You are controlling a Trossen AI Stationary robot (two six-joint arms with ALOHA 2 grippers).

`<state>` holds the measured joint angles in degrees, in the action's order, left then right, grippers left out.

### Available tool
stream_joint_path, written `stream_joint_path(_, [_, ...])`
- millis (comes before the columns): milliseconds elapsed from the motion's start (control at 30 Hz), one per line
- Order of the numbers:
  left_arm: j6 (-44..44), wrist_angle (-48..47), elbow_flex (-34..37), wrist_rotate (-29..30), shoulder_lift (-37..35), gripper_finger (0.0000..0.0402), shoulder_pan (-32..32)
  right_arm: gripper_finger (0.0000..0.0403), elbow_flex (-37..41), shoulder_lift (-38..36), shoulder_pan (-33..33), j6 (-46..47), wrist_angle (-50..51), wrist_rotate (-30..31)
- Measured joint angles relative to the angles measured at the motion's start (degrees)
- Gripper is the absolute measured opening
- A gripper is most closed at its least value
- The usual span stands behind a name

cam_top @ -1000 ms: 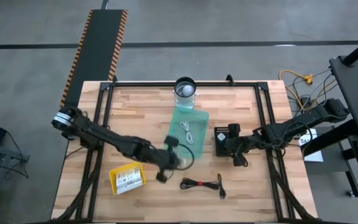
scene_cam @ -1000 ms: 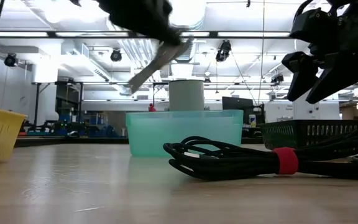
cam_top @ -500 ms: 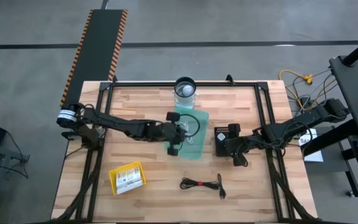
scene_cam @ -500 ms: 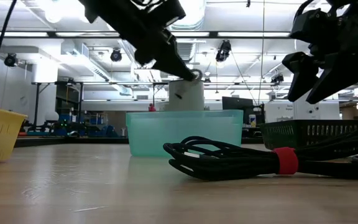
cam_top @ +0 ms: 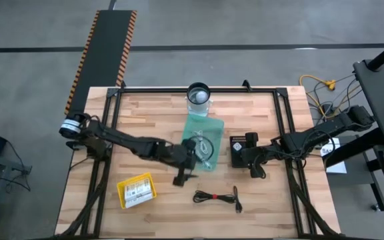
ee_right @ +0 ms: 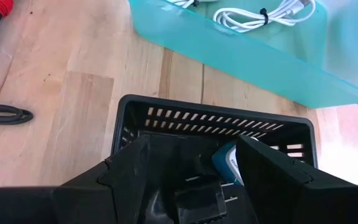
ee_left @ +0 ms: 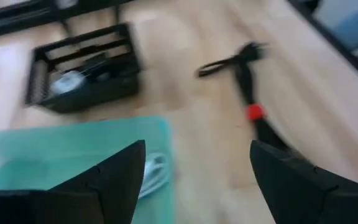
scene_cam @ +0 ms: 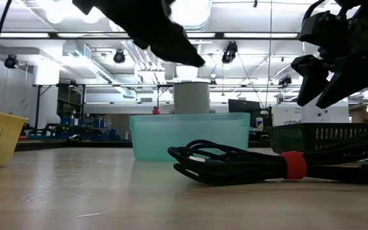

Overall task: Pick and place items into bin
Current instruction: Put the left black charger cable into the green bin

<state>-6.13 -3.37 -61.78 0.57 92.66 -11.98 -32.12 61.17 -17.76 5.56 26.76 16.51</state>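
The teal bin [cam_top: 212, 127] stands at mid-table. In it lie short white cables [ee_right: 263, 15]. My left gripper [cam_top: 191, 160] hovers open above the bin's near left corner [ee_left: 73, 155], holding nothing. My right gripper [cam_top: 244, 159] hangs open over a black basket [ee_right: 216, 121], which holds a small blue-white piece [ee_right: 229, 163] and a tiny black cube [ee_right: 197, 200]. A black cable [cam_top: 217, 197], bound with a red tie [scene_cam: 292, 164], lies on the table near the front edge.
A yellow basket [cam_top: 137, 191] with white printed cards sits at the near left. A round grey container [cam_top: 199, 95] stands behind the bin at the far edge. Bare wood lies at the left of the bin and along the near right.
My left gripper carried a white cable from the near side up over the bin, let it go, and drew back toward the near edge. The white cable now lies inside the bin. My right gripper has kept still.
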Motion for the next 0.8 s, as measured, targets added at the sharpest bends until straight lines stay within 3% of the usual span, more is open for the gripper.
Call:
stream_joint_path(300, [0.2, 5.9, 0.0, -0.3, 1.5, 0.0273, -10.3, 0.0224, 0.0, 0.0, 0.0, 0.0, 0.0, 0.0])
stream_joint_path(400, [4.0, 7.0, -0.1, -0.5, 3.8, 0.0273, -12.3, 0.0224, 0.0, 0.0, 0.0, -0.2, 0.0, 0.0])
stream_joint_path(633, [17.8, 9.5, -0.1, -0.1, 11.4, 0.0273, -12.2, 0.0224, 0.0, 0.0, 0.0, -0.1, -0.1, 0.0])
stream_joint_path(800, [20.7, 13.5, -0.1, -0.1, 15.4, 0.0273, -11.4, 0.0224, 0.0, 0.0, 0.0, 0.0, -0.1, 0.0])
